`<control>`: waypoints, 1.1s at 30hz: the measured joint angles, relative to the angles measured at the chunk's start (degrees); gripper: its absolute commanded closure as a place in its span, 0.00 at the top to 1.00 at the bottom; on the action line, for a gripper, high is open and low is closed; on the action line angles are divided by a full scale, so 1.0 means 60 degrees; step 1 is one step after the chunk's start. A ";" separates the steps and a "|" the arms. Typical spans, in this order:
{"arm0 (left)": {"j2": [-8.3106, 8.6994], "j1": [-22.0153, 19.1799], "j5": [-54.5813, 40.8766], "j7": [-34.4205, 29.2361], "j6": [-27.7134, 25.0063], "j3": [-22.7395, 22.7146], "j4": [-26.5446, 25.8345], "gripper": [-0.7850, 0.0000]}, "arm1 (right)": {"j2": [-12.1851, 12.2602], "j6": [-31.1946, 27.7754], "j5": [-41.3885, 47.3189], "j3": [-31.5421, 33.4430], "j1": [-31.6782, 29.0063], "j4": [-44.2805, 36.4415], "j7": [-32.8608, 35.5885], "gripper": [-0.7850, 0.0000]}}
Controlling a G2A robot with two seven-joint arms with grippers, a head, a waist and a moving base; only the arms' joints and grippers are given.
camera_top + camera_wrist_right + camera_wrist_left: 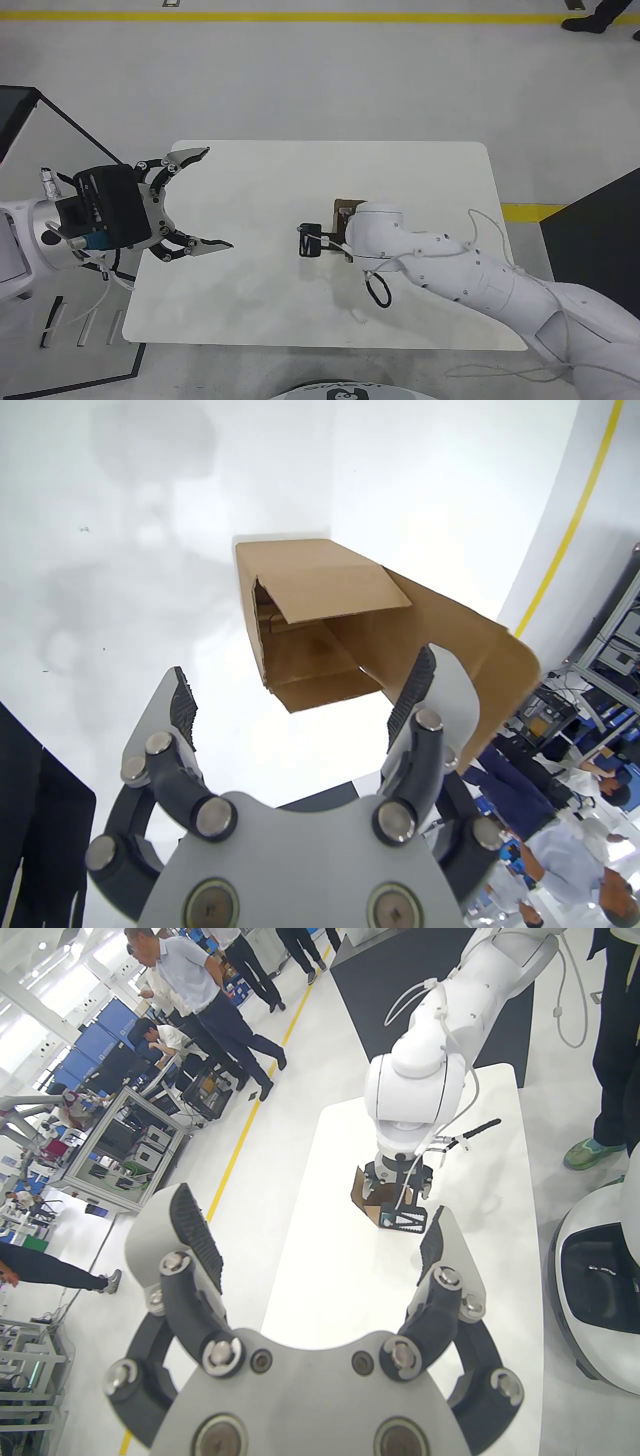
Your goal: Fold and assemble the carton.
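Top view: I see the white counter (430, 170) with its rounded corners. The carton (343, 208) sits near the middle of it, mostly tucked beneath my right arm's wrist, so only a brown edge peeks out.
Carton material: plain brown corrugated cardboard with a matte surface and raw cut edges.
Carton shape: boxy, with its open end facing my right wrist camera. One short flap is folded partway across the mouth. A long flap with a rounded corner stands out at one side.
Right side: my right gripper (305, 662) is spread wide just in front of the carton's mouth and grips nothing. One finger lies close against the long flap, though I cannot tell whether they touch.
Finger pads: black ribbed rubber pads (181, 700) on smooth grey metal fingers, joined by round bolts.
Left side: my left gripper (215, 198) is at the counter's left edge, well apart from the carton. Its curved fingers are splayed wide and hold nothing.
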 measured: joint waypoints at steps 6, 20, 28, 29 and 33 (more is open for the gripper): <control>0.0000 0.0000 0.0000 0.0000 0.0000 0.0000 0.0000 1.00 | 0.0698 -0.0064 0.0980 0.1658 -0.0744 -0.1102 -0.0106 1.00; 0.0000 0.0000 0.0000 0.0000 0.0000 0.0000 0.0000 1.00 | 0.0802 -0.0033 0.1288 0.2075 -0.0920 -0.1236 -0.0189 1.00; 0.0000 0.0000 0.0000 0.0000 0.0000 0.0000 0.0000 1.00 | 0.1009 0.0827 0.5205 0.4039 -0.1635 -0.0920 -0.1798 1.00; 0.0000 0.0000 0.0000 0.0000 0.0000 0.0000 0.0000 1.00 | 0.1044 0.0943 0.5704 0.4273 -0.1736 -0.0900 -0.1811 1.00; 0.0000 0.0000 0.0000 0.0000 0.0000 0.0000 0.0000 1.00 | 0.1173 0.1881 0.7400 0.5083 -0.2154 -0.0764 -0.1550 1.00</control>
